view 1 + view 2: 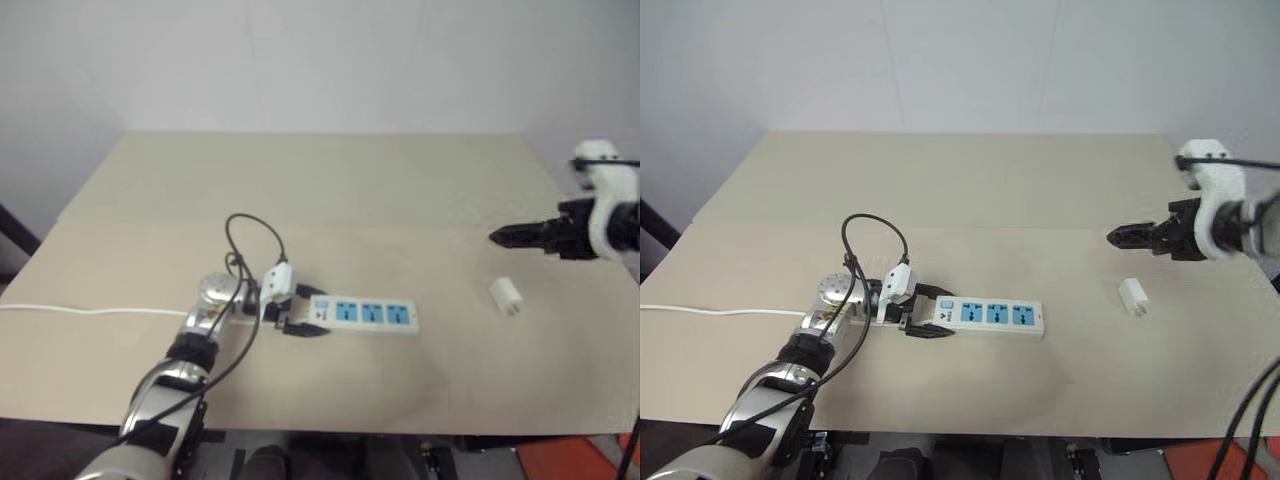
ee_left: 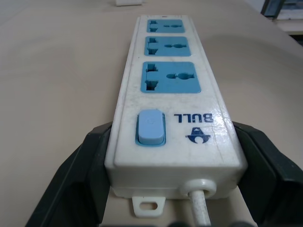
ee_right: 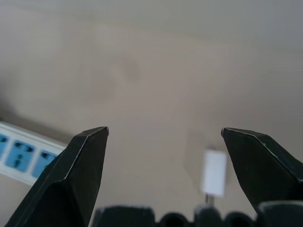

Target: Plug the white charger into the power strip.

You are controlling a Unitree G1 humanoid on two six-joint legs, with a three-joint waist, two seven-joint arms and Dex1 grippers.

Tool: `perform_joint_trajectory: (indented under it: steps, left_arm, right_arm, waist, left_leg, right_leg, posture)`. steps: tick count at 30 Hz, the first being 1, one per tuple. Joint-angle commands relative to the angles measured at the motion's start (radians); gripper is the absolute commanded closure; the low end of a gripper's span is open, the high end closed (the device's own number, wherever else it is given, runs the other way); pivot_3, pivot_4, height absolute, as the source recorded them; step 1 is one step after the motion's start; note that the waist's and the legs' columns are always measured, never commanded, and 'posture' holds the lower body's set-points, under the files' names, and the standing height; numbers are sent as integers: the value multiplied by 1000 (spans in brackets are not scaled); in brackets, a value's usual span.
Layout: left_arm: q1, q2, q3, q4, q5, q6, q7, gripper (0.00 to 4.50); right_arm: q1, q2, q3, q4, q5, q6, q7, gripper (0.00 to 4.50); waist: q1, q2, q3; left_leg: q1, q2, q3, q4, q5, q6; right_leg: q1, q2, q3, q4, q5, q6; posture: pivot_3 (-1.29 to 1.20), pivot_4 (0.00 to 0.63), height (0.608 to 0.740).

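The power strip [image 1: 365, 314] lies flat near the table's middle, its three light-blue sockets facing up. My left gripper [image 1: 298, 318] is shut on its switch end, one black finger [image 2: 80, 179] on each long side, with the cord leaving between them. The white charger [image 1: 506, 296] lies on its side on the table, well to the right of the strip. My right gripper [image 1: 500, 237] hovers above and just behind the charger, open, pointing left and down with nothing between its fingers. In the right wrist view the charger [image 3: 214, 172] lies below the gap, close to one finger [image 3: 258, 163].
The strip's thin white cord [image 1: 80, 310] runs left across the tan table [image 1: 330, 180] to its edge. A white wall stands behind the table. The table's near edge runs well in front of the strip and under my left arm.
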Motion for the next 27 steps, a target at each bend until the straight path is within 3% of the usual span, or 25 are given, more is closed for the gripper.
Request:
perform_joint_trajectory:
  steps: [1, 5, 11, 18, 27]
  left_arm:
    - [-4, -10, -20, -24, 24, 14, 70, 1230]
    - [-3, -15, -20, -34, 16, 29, 108, 1230]
    - [9, -3, -26, -50, 15, 31, 124, 1230]
    - [35, 15, -27, -83, 10, 40, 137, 1230]
    - [65, 33, -31, -135, 3, 60, 150, 1230]
  right_arm:
    - [-166, 30, 241, 208, -168, 7, 109, 0]
    - [-287, 88, 473, 395, -326, -99, 298, 0]
    - [-334, 165, 649, 588, -524, -250, 533, 0]
    - [-349, 269, 675, 803, -709, -394, 671, 0]
    - [-348, 383, 601, 1002, -870, -531, 711, 0]
  waist:
    - [2, 4, -2]
    - [5, 8, -5]
    - [2, 8, -5]
    - [-13, 11, -6]
    - [-18, 13, -7]
  left_leg:
    - [-4, 0, 0, 1, 0, -1]
    - [-9, -1, 1, 2, 1, -1]
    - [-11, -1, 0, 8, 0, 0]
    - [-11, -1, 0, 11, 0, 0]
    - [-11, -1, 0, 10, 3, -5]
  right_leg:
    - [-3, 0, 0, 1, 1, 1]
    - [-7, -2, -1, -1, 2, 2]
    - [-7, -1, -2, 1, 3, 2]
    - [-7, -1, -2, 1, 4, 3]
    - [-7, -1, -2, 2, 4, 3]
  posture:
    - [0, 150, 740]
    - [0, 150, 740]
    - [0, 150, 740]
    - [0, 150, 740]
    - [0, 150, 740]
